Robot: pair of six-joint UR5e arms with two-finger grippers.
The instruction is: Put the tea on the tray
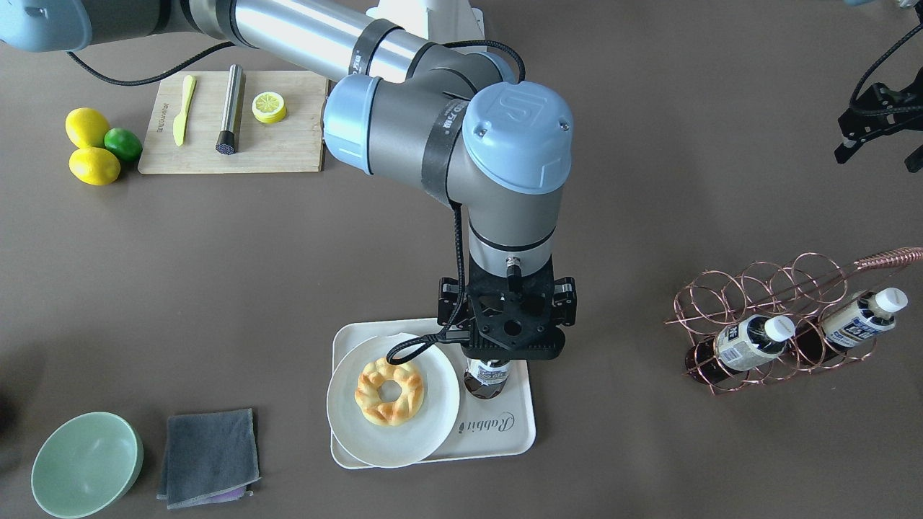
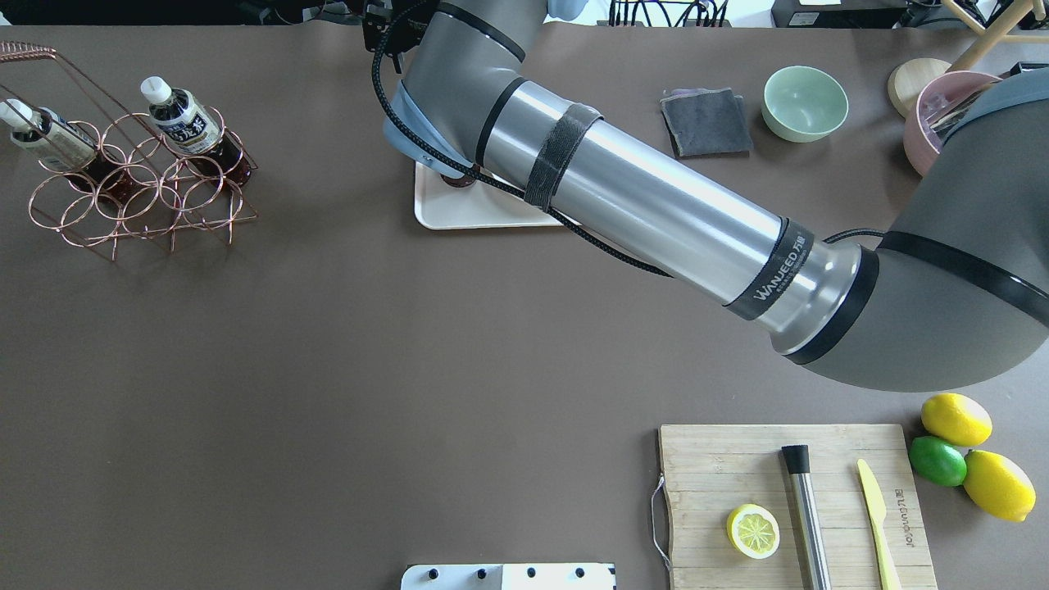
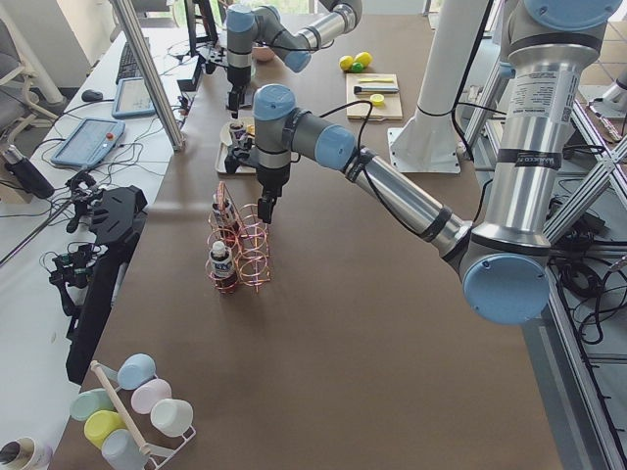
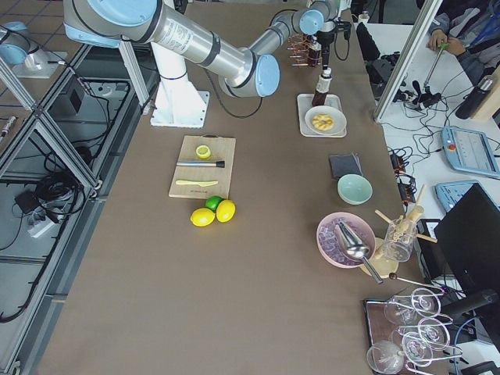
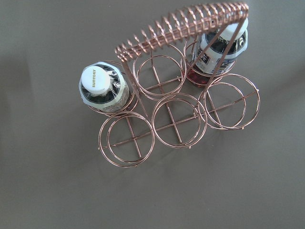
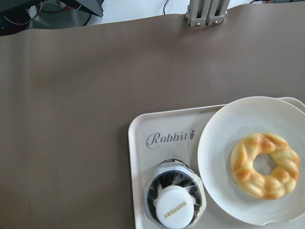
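Note:
The tea (image 1: 487,376) stands upright on the cream "Rabbit" tray (image 1: 505,429), beside a round plate. In the right wrist view its white cap (image 6: 174,210) shows free, with no fingers at its sides. My right gripper (image 1: 508,331) hangs straight above the bottle. Its fingers are open. My left gripper (image 1: 878,155) is open and empty, above a copper wire rack (image 1: 779,317). The rack holds two identical bottles (image 5: 102,90) (image 5: 221,47).
A white plate with a doughnut (image 1: 393,404) fills the tray's other half. A grey cloth (image 1: 209,458) and a green bowl (image 1: 86,465) lie nearby. A cutting board (image 1: 234,122) holds a knife, a steel bar and a lemon half, with lemons and a lime (image 1: 94,148) beside it.

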